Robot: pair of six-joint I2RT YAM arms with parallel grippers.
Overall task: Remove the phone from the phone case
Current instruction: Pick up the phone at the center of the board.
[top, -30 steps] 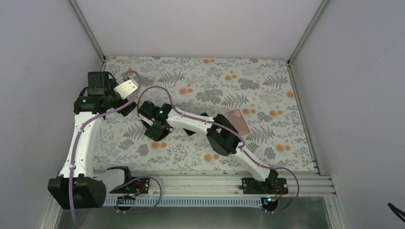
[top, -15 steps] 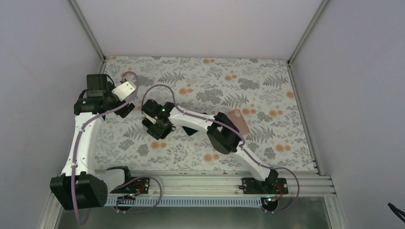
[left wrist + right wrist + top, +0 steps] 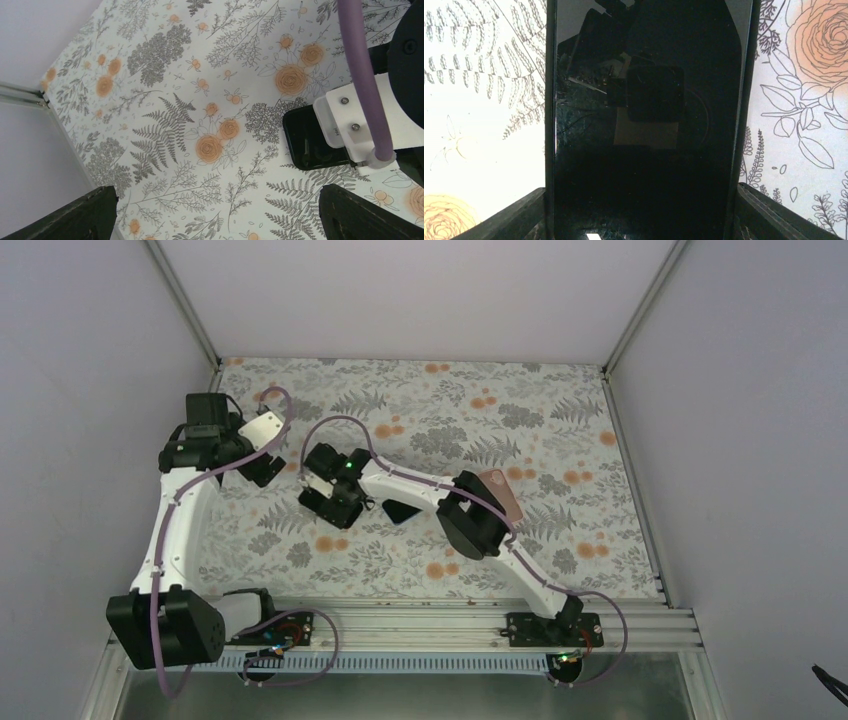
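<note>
Black phone [image 3: 644, 115] flat on the floral mat [image 3: 560, 440], screen up, right gripper [image 3: 640, 217] straddling it.
The phone lies left of centre on the mat, under the reaching right arm. In the right wrist view its dark glass fills the middle of the frame. The two fingers [image 3: 519, 215] stand at its long edges, spread to the phone's width and right against its sides; cannot tell whether they squeeze it. In the left wrist view one end of the phone pokes out from under the right arm's white link [image 3: 360, 120] and purple cable [image 3: 361, 75]. The pink case [image 3: 503, 497] lies on the mat to the right, well apart from the right gripper and partly covered by that arm's elbow. The left gripper [image 3: 220, 220] hangs over the far-left mat near the right gripper, fingers spread wide with only mat between them.
</note>
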